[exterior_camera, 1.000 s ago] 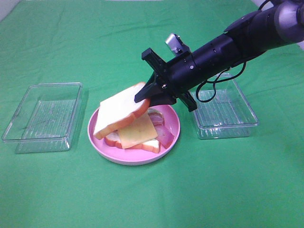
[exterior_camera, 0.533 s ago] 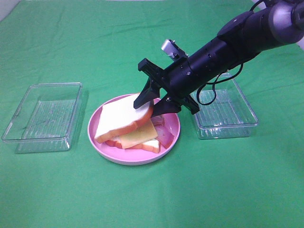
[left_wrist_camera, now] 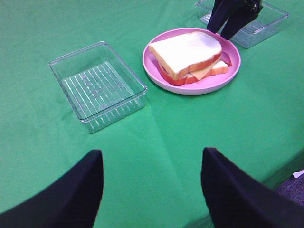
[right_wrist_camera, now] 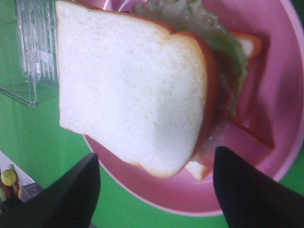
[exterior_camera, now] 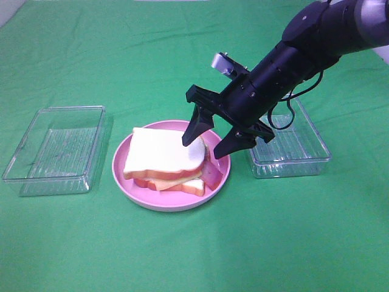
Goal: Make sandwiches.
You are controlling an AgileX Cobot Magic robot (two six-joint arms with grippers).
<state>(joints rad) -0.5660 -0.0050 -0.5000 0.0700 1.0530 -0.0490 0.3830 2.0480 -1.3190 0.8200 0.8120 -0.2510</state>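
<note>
A second ago the right gripper [exterior_camera: 208,141] pinched the top bread slice [exterior_camera: 164,152] tilted up; now that slice lies flat on the sandwich [exterior_camera: 173,167] and the fingers [exterior_camera: 193,129] stand wide, lifted just above its 3 o'clock edge. The sandwich sits on the pink plate [exterior_camera: 130,182] mid-table [exterior_camera: 194,255], cheese and bacon peeking out. Clear trays lie at 9 o'clock [exterior_camera: 55,149] and 3 o'clock [exterior_camera: 292,149] of the plate. The left gripper [left_wrist_camera: 152,190] hangs half open, holding nothing.
</note>
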